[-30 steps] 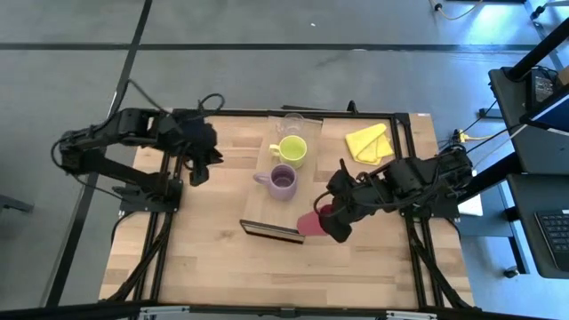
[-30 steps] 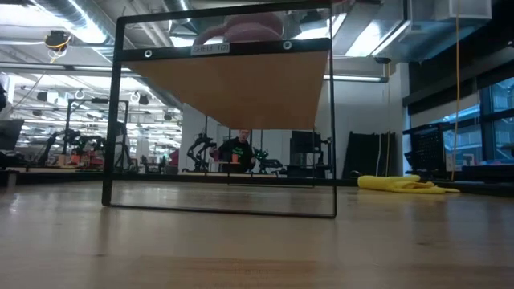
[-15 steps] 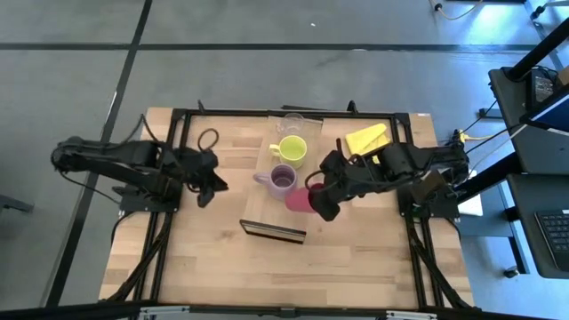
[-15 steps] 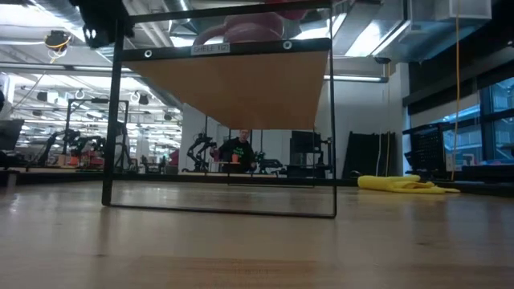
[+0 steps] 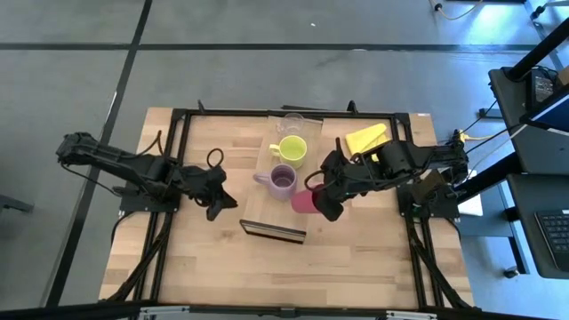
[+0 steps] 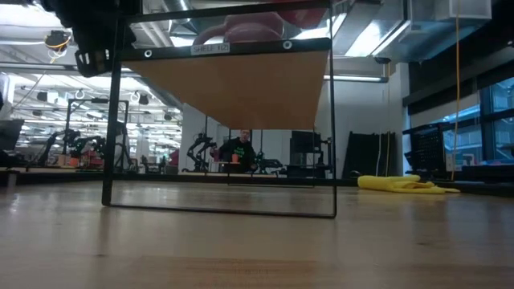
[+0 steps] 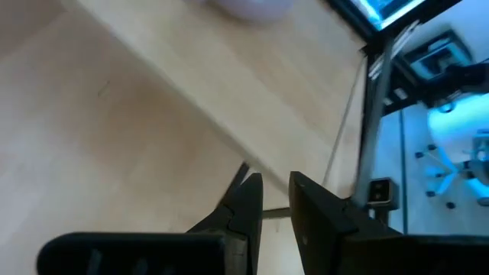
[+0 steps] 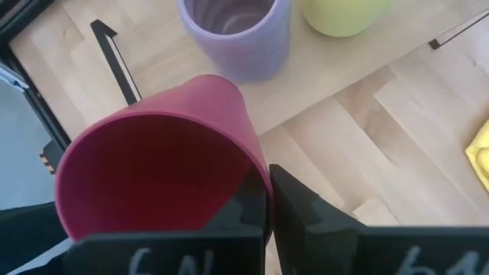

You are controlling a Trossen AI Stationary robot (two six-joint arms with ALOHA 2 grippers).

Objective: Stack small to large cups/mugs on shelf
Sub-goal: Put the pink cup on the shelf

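Observation:
The shelf (image 5: 277,203) is a narrow wooden plank on a black frame, running from far to near. On it stand a clear glass (image 5: 292,123), a yellow-green mug (image 5: 292,149) and a purple mug (image 5: 283,180), in a row from the far end. My right gripper (image 5: 318,203) is shut on the red cup (image 5: 304,201) at the shelf's right edge, just near of the purple mug (image 8: 237,34). My left gripper (image 5: 220,203) hangs left of the shelf, empty, its fingers (image 7: 252,200) almost together. My right gripper pinches the red cup's wall at the rim (image 8: 262,186), one finger inside the cup and one outside. The fingers come from the table's right. The cup is tilted, its mouth toward the gripper. I cannot tell whether its base touches the shelf.
A yellow cloth (image 5: 368,140) lies on the table at the far right, behind my right arm. The shelf's dark near end (image 5: 272,231) and its thin black legs (image 6: 112,120) stand between the two arms. Bare tabletop (image 5: 267,276) lies on the near side.
My right gripper has carried the red cup from beside the shelf's near end toward the far edge, up beside the purple mug. My left gripper has swung toward the near edge and the right, closer to the shelf.

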